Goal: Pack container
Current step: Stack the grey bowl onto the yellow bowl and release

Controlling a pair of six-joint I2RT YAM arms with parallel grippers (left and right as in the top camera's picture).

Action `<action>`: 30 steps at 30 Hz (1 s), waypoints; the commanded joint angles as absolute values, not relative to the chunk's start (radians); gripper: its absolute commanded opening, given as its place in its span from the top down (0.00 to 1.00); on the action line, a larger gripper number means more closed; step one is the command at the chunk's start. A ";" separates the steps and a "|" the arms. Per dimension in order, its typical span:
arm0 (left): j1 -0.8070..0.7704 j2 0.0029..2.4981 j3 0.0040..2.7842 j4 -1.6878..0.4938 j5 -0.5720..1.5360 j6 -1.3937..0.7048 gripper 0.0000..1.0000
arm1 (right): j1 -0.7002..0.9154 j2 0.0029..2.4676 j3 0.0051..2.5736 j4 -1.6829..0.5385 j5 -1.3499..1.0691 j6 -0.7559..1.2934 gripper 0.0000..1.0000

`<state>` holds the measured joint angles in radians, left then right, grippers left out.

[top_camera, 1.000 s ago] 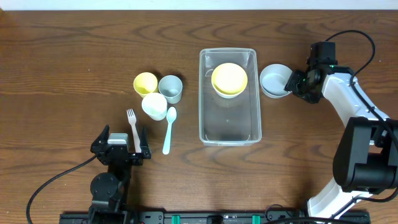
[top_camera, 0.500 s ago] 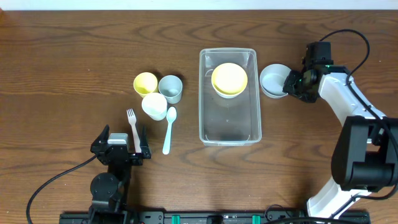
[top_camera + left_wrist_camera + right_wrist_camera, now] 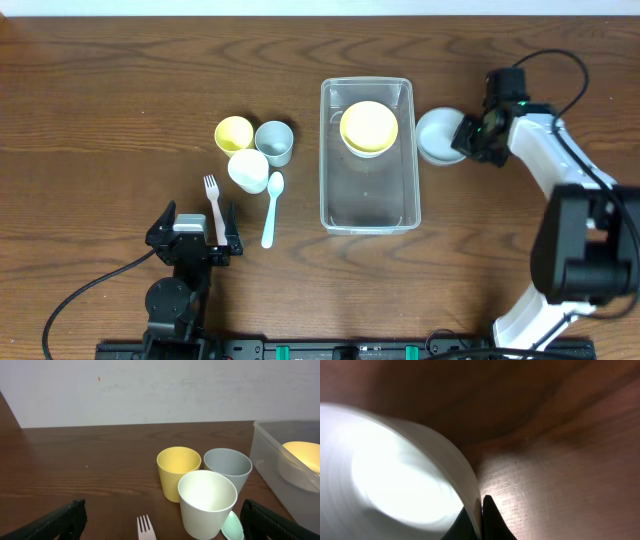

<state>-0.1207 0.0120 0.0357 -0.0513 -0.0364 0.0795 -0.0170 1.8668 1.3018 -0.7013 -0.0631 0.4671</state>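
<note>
Overhead, the wooden tabletop (image 3: 100,100) carries the clear container (image 3: 368,200) at its centre, with a yellow bowl (image 3: 369,127) inside its far end. Just right of it, the right tool (image 3: 464,135) pinches the rim of a white bowl (image 3: 437,135). The left tool (image 3: 197,228) rests spread beside a fork (image 3: 213,208).

Clear container (image 3: 367,205), yellow bowl (image 3: 369,127), white bowl (image 3: 436,136), grey cup (image 3: 274,142), mint spoon (image 3: 271,208), brown table (image 3: 100,100)
</note>
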 commanded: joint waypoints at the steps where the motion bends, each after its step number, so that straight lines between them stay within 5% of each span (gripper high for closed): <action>1: -0.124 0.006 0.004 -0.070 -0.044 0.089 0.02 | 0.009 1.691 1.416 -0.740 -0.060 0.474 0.99; 8: -0.124 0.006 0.004 -0.070 -0.044 0.089 0.02 | 0.187 1.544 1.487 -0.816 -0.060 0.474 0.99; 14: -0.124 0.006 0.004 -0.070 -0.044 0.089 0.02 | 0.358 1.652 1.483 -0.791 0.015 0.523 0.99; 30: -0.124 0.006 0.004 -0.070 -0.044 0.089 0.02 | 0.334 1.964 1.485 -0.618 -0.061 0.522 0.95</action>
